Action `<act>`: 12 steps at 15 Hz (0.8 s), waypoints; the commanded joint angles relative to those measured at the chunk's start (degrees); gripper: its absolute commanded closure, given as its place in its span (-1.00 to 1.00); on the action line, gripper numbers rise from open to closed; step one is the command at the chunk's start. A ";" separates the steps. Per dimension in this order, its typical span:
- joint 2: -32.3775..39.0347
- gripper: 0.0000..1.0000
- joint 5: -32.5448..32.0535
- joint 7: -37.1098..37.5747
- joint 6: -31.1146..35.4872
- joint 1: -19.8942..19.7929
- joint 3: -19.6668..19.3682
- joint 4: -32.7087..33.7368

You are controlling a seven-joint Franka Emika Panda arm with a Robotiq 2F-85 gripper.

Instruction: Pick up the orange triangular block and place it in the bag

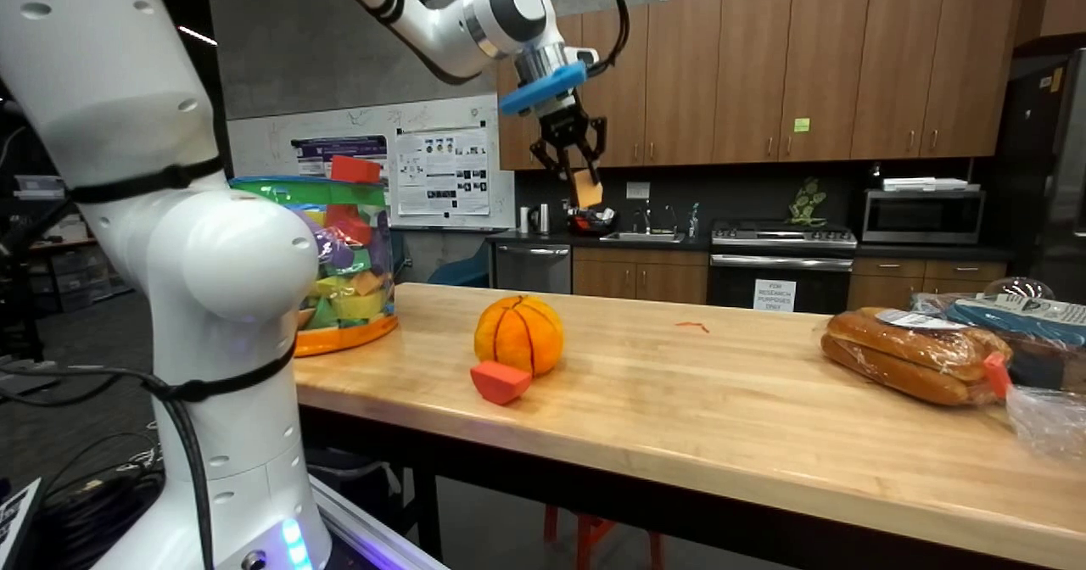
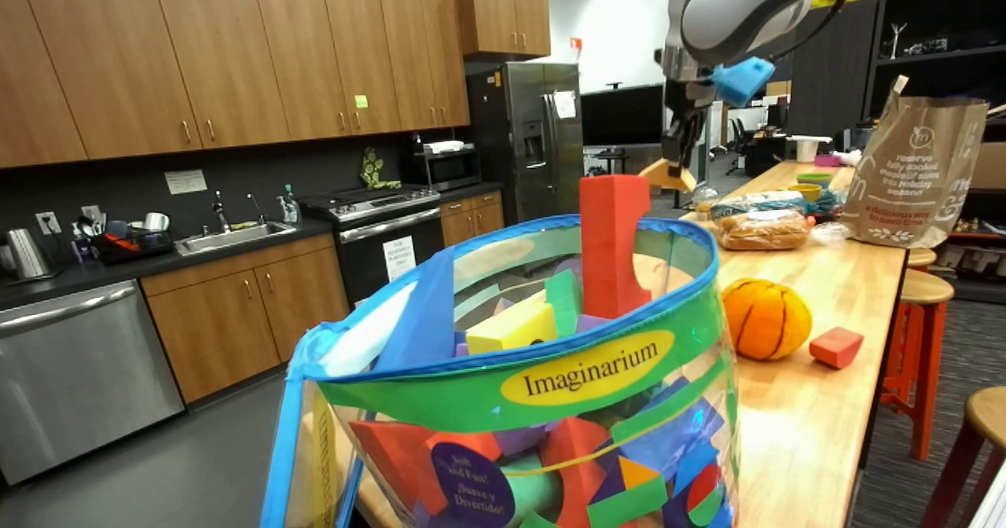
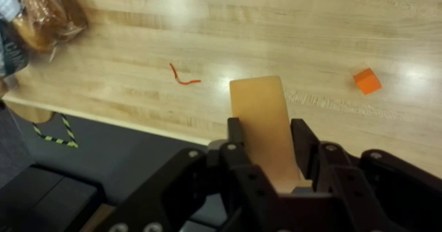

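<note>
Exterior view: the bag (image 2: pixel 487 402) reads “Imaginarium”; the end effector (image 2: pixel 677 165) grips an orange block (image 2: pixel 658 173).

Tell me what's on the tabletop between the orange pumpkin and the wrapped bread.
A thin red strip, toward the kitchen-side edge of the table; an exterior view shows it between them.

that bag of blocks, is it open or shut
Open: in an exterior view, a red block juts up out of the bag and a yellow block shows inside.
</note>
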 commanded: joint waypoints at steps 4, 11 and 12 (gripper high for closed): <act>-3.79 0.72 -2.61 -2.76 -5.83 4.09 5.47 10.03; -0.22 0.72 -7.69 -3.24 -7.78 9.55 14.29 19.54; 0.49 0.72 -8.73 -3.44 -8.10 10.17 15.41 20.79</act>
